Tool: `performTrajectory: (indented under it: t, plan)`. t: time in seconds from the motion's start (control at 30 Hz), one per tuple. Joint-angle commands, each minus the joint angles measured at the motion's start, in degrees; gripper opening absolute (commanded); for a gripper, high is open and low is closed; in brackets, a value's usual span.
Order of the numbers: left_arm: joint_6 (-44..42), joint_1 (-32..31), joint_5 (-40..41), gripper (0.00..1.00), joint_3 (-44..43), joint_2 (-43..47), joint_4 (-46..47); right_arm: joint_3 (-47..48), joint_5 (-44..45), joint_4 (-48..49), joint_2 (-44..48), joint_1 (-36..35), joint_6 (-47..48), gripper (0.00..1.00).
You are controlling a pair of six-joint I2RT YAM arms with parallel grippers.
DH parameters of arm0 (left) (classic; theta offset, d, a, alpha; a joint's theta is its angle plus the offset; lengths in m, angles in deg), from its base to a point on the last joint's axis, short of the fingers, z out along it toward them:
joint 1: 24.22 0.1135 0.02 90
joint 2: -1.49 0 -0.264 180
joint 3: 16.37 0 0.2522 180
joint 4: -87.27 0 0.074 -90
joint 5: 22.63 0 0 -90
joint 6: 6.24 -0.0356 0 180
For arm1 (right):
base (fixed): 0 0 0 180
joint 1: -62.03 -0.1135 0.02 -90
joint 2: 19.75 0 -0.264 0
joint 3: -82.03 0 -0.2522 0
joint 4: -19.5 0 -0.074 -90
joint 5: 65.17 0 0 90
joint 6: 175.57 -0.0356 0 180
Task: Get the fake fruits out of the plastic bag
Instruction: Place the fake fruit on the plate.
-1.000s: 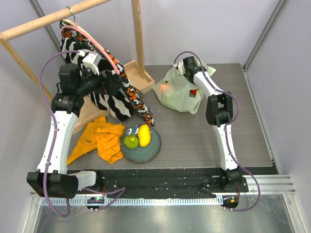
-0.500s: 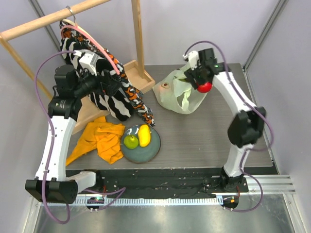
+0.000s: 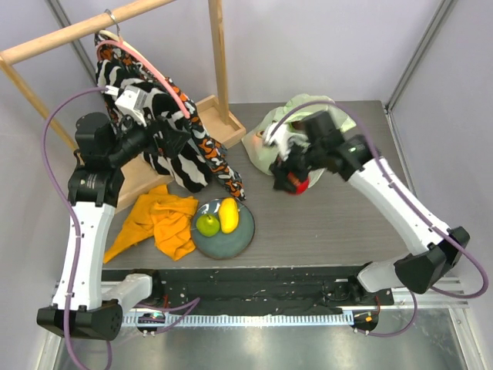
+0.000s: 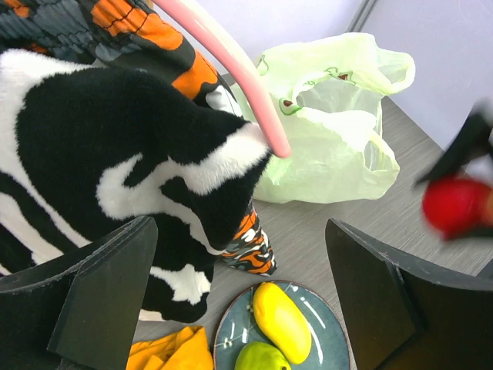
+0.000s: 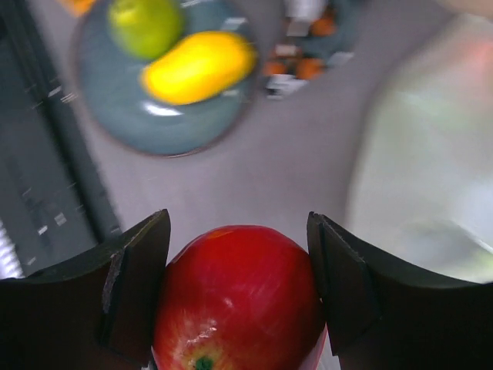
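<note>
Two hands: the right hand [image 5: 239,262] is clamped on a red apple [image 3: 296,183] above the tabletop [image 3: 331,223], just beside the plastic bag [image 4: 331,146]; the left hand [image 4: 239,231] gapes wide, empty, by striped cloth [image 4: 115,154].

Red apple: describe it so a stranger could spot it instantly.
Find the pale-green plastic bag far back on the table. In front of it, the right arm's fingers clamp the red apple. It is the only red fruit; the plate's are green and yellow.
</note>
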Motion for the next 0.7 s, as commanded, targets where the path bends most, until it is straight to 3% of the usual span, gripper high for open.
performTrajectory:
  t: [0.0,0.33,0.67]
  plan:
    - [1.18,1.57,-1.02,0.96,1.87,3.66,2.38,-7.61,-5.96,1.47,-2.29,-10.97,3.69,0.36]
    - [3.99,9.74,-2.42,0.96,4.96,11.92,1.32,-8.77,-7.9,16.76,-18.89,-19.44,-0.87,0.36]
    - [5.31,14.14,-3.13,0.96,4.96,13.16,1.85,-6.48,-10.8,19.14,-28.84,-20.5,1.59,0.41]
